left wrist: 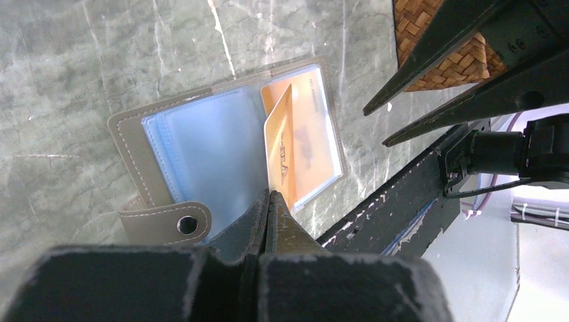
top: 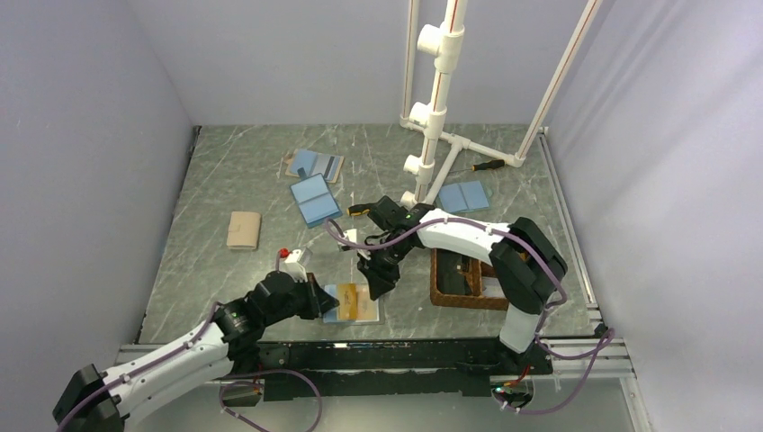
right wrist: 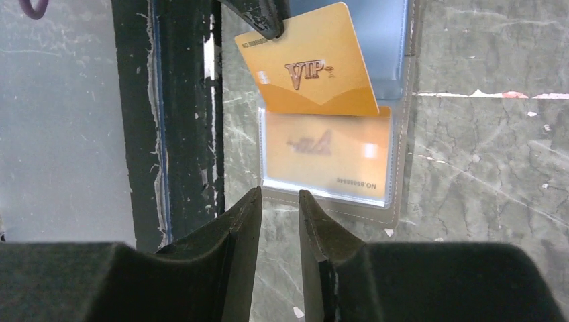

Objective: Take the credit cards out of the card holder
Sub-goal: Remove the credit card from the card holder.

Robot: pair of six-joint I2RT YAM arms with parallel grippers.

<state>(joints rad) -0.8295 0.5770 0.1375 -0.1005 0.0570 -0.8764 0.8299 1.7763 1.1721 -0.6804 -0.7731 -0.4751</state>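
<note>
The left gripper (left wrist: 270, 196) is clenched on a corner of a gold rectangular credit card (right wrist: 315, 67) marked VIP, holding it tilted above the open bifold card holder (left wrist: 194, 141), which is light blue inside with a tan edge. The right gripper (right wrist: 276, 196) hangs just beside the holder's end, jaws slightly parted and gripping nothing. The holder lies flat near the front edge of the grey marbled desk (right wrist: 483, 168) with a second gold card (right wrist: 329, 151) under its clear sleeve and a brown wicker tray (top: 450, 292) nearby.

Card holder (left wrist: 194, 134) open flat; gold credit card (right wrist: 308, 67) tilted up; second card (right wrist: 329, 151) sleeved.
</note>
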